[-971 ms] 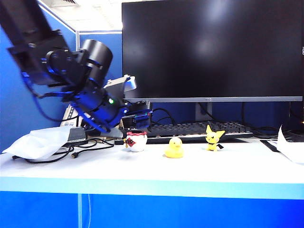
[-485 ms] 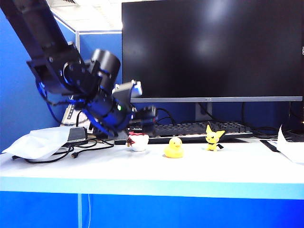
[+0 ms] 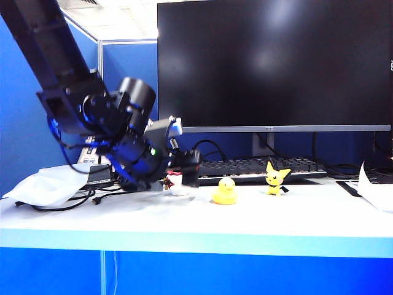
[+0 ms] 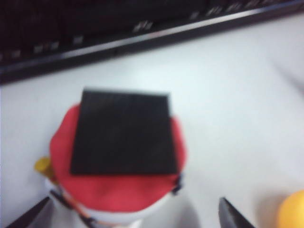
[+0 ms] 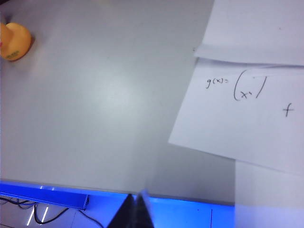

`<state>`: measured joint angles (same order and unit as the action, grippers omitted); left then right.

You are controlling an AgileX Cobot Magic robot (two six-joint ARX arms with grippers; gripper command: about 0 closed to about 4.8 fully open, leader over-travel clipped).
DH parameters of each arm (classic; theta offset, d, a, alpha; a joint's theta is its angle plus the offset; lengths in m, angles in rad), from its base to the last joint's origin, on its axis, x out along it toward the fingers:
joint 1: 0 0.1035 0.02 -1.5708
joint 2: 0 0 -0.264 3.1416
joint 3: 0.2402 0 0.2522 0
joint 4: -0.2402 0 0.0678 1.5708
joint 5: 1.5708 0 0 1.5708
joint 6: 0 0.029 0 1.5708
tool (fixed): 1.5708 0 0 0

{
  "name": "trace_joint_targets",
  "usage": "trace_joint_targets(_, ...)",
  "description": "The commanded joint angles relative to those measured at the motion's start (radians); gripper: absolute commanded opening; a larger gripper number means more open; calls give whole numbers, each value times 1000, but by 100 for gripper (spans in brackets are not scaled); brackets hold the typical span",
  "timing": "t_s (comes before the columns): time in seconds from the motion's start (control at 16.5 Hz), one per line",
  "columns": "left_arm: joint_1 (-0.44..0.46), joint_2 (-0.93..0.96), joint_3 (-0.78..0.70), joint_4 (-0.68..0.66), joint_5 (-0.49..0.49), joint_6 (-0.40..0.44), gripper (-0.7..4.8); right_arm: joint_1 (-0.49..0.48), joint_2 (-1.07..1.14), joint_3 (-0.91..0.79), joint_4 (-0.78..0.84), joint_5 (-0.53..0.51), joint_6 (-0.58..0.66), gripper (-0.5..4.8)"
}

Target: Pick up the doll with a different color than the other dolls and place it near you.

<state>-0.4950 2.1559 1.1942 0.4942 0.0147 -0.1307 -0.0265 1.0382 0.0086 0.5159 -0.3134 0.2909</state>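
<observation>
The left gripper (image 3: 184, 175) hangs over the white doll (image 3: 178, 184), jaws spread to either side of it without touching. Bare table (image 3: 258, 221) runs to the front edge. Right of it stand the duck (image 3: 225, 191) and the pointy-eared figure (image 3: 276, 178). The right gripper's (image 5: 138, 209) jaws look pressed together

Three dolls on the table: one white doll (image 3: 178, 184), one duck (image 3: 225, 192), one eared figure (image 3: 276, 178). One monitor (image 3: 273, 64), one keyboard (image 3: 258, 167).
</observation>
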Motion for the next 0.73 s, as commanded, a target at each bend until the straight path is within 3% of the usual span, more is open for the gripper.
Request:
trace_joint_targets(0.06, 6, -2, 4, 63, -4, 3, 479, 0, -3, 2, 12, 0, -3, -5)
trace_joint_targets(0.18, 13, 0, 16, 95, -3, 2, 479, 0, -3, 2, 11, 0, -3, -5)
trace_joint_targets(0.36, 18, 40, 127, -50, 28, 3, 479, 0, -3, 2, 11, 0, -3, -5)
trace_joint_targets(0.73, 18, 53, 158, -98, 26, -45, 479, 0, -3, 2, 11, 0, -3, -5)
